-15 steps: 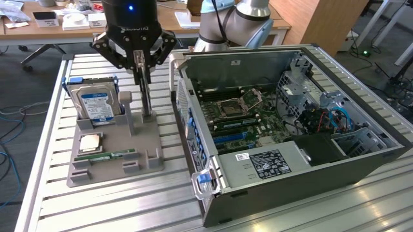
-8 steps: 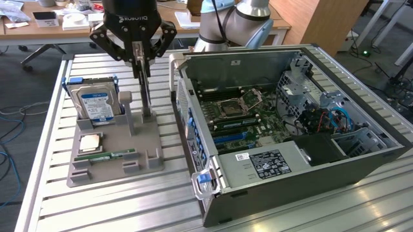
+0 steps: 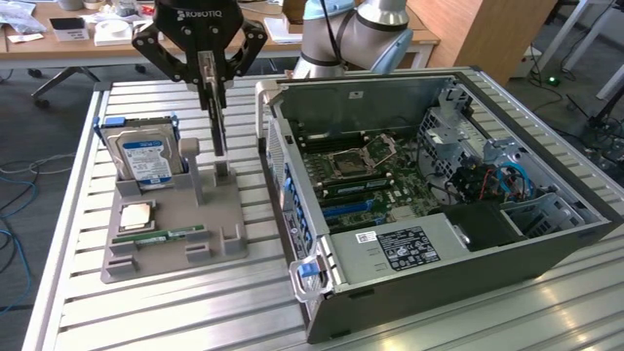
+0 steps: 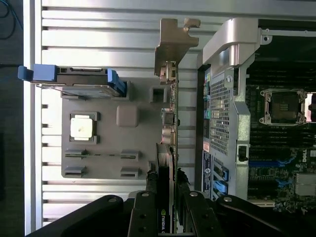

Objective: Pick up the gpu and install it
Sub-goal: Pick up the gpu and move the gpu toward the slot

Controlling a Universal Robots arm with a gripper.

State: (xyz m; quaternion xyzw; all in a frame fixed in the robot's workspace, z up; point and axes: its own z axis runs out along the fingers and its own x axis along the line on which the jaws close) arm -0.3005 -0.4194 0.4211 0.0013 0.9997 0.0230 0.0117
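My gripper [image 3: 212,73] is shut on the gpu [image 3: 216,124], a thin dark card that hangs on edge below the fingers [image 3: 230,67]. Its lower end is close over the back posts of the grey holder stand [image 3: 175,219]. In the wrist view the gpu [image 4: 170,123] shows edge-on between the two black fingers [image 4: 150,197], with its silvery bracket [image 4: 173,49] at the far end. The open computer case [image 3: 546,241] lies beside it on the exterior view's right, with the motherboard [image 3: 370,168] and its blue slots [image 3: 341,208] exposed.
On the grey stand are a hard drive in a blue caddy [image 3: 146,153], a square processor chip [image 3: 137,216] and a green memory stick [image 3: 161,236]. The case's metal side wall [image 4: 222,98] stands next to the card. The slatted table [image 3: 175,307] carries everything.
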